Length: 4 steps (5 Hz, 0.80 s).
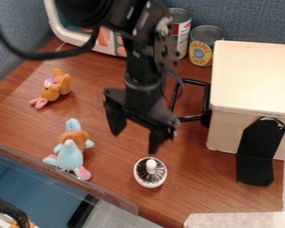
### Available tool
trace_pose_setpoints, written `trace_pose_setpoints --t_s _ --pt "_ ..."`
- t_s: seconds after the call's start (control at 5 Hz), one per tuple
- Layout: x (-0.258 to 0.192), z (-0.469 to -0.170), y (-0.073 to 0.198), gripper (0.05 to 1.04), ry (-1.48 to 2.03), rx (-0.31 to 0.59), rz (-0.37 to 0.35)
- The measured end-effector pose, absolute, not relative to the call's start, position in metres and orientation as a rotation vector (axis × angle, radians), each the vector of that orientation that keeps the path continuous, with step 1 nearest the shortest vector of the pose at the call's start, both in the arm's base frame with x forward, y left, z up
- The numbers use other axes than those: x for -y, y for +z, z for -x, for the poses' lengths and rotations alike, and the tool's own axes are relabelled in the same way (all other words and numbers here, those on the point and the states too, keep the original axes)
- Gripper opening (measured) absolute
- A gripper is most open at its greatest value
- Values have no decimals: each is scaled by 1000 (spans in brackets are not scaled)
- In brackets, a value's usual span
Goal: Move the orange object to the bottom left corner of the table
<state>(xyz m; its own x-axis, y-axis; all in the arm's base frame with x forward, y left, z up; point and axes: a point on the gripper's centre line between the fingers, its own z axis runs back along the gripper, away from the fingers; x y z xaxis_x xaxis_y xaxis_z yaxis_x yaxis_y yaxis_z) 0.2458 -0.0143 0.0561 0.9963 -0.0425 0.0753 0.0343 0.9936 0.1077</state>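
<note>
My gripper (pixel 135 141): released, fingers apart above mid-table, nothing between them.
Step in hand: in my judgement, reaching the orange toy (pixel 57 87).
Approach: cross leftward raised, descend straight, straddle the plump body rather than the floppy ends; close gently, since plush should give.
White cup (pixel 150 173): round, smooth-rimmed, ribbed metallic inside, pale knob at centre; near my fingertips, best left untouched.
Blue plush (pixel 71 153): soft, lumpy, pale blue with orange middle, near the front edge; a likely snag on the carry, so lift over it.
Orange toy: towards the table's far left, small, fuzzy, rounded; pink tips, possibly ears, though I cannot be certain.
Table (pixel 109 178): reddish-brown, wood-grained, flat.
Pale box (pixel 255 78): smooth, squared, right side.
</note>
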Motion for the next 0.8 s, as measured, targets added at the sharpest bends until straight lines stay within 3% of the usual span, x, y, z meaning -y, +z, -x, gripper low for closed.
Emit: trace_pose_setpoints --t_s 0.4,0.8 --pt "-23 -308 51 1001 57 111 -80" --pt "-51 -351 23 1001 151 134 -56"
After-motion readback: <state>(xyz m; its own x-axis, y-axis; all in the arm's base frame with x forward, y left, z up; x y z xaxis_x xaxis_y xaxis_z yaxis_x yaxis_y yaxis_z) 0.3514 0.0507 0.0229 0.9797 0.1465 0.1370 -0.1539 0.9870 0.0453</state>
